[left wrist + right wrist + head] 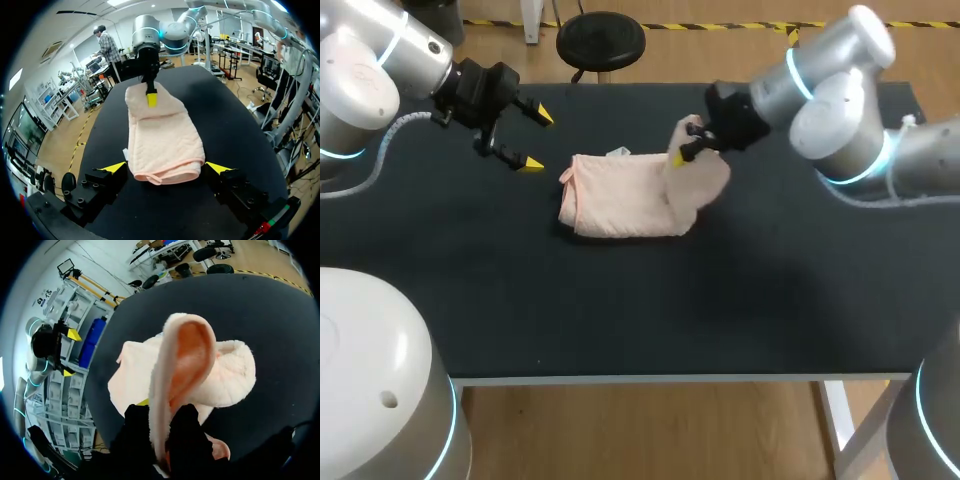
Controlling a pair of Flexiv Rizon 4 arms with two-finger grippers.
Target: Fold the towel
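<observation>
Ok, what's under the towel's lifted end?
Under the end held up by the right pincer, more of the towel lies on the black table. Anything beneath its flat part is covered.

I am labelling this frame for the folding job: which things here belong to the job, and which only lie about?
Job:
pink towel
right tool, shut on the towel's raised edge
left tool, open, near its other end

Only there:
black table
small white tab at the towel's edge, perhaps its label
</observation>
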